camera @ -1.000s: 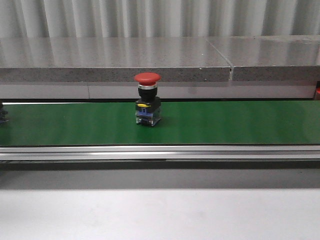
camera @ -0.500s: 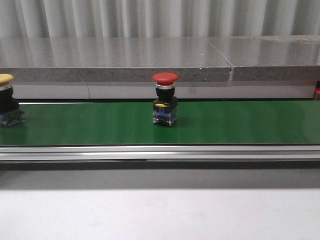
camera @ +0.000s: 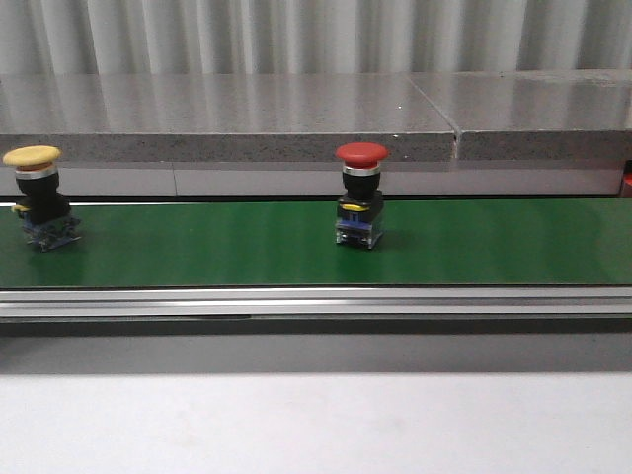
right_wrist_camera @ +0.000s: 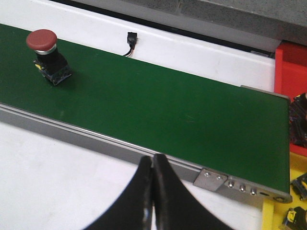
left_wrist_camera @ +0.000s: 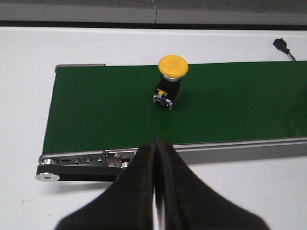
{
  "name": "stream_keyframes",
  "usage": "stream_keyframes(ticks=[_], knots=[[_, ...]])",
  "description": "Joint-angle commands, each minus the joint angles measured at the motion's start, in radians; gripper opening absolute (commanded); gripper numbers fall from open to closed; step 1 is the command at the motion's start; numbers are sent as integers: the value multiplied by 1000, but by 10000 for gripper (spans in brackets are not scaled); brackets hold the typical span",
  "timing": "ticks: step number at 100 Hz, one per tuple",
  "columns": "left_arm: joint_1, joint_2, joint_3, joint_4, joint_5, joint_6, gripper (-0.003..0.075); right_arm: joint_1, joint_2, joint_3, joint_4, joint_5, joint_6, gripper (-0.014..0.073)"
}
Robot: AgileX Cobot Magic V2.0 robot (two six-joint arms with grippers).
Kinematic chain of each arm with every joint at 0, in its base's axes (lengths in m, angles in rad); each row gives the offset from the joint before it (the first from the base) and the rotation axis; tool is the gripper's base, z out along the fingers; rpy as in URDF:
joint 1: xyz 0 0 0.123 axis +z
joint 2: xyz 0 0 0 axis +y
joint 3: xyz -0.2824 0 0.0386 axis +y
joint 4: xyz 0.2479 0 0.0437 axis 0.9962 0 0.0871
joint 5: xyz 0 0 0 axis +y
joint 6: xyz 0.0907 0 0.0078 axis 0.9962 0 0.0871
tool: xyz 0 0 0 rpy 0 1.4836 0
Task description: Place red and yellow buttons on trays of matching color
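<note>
A red button point(camera: 360, 205) point(right_wrist_camera: 46, 55) stands upright on the green conveyor belt point(camera: 197, 247), right of its middle. At the belt's left end stands a yellow button point(camera: 39, 209) point(left_wrist_camera: 170, 80). My left gripper point(left_wrist_camera: 156, 143) is shut and empty, on the near side of the belt rail, apart from the yellow button. My right gripper point(right_wrist_camera: 152, 160) is also shut and empty, over the near rail, far from the red button. Part of a red tray point(right_wrist_camera: 291, 76) and a yellow tray point(right_wrist_camera: 283, 215) show past the belt's end in the right wrist view. Neither gripper appears in the front view.
A grey stone ledge point(camera: 227, 118) runs behind the belt. The belt's metal rail point(camera: 316, 301) runs along its near side, with white table point(camera: 316, 425) in front. Dark button parts point(right_wrist_camera: 298, 124) lie in the trays. A small black connector with a wire point(right_wrist_camera: 129, 40) lies behind the belt.
The red button has travelled rightward along the belt. The yellow button has come into view from the left and also moved right.
</note>
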Motion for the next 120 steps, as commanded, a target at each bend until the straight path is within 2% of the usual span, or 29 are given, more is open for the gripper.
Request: stream_keyframes(ticks=[1, 19, 30, 42, 64, 71, 120], knots=[[-20, -30, -12, -15, -102, 0, -20, 20, 86, -86, -20, -60, -6, -65], [-68, -55, 7, 12, -131, 0, -20, 81, 246, -205, -20, -52, -6, -58], [-87, -60, 27, 44, -165, 0, -20, 108, 349, -274, -20, -34, -6, 1], [-93, -68, 38, 56, -175, 0, -20, 131, 457, -357, -20, 16, -6, 132], [-93, -94, 56, 86, -203, 0, -20, 177, 636, -495, -20, 84, -6, 488], [-93, -102, 56, 89, -204, 0, -20, 186, 693, -540, -20, 104, -6, 552], [-93, -103, 56, 89, -200, 0, -20, 185, 1052, -812, -20, 320, -36, 564]])
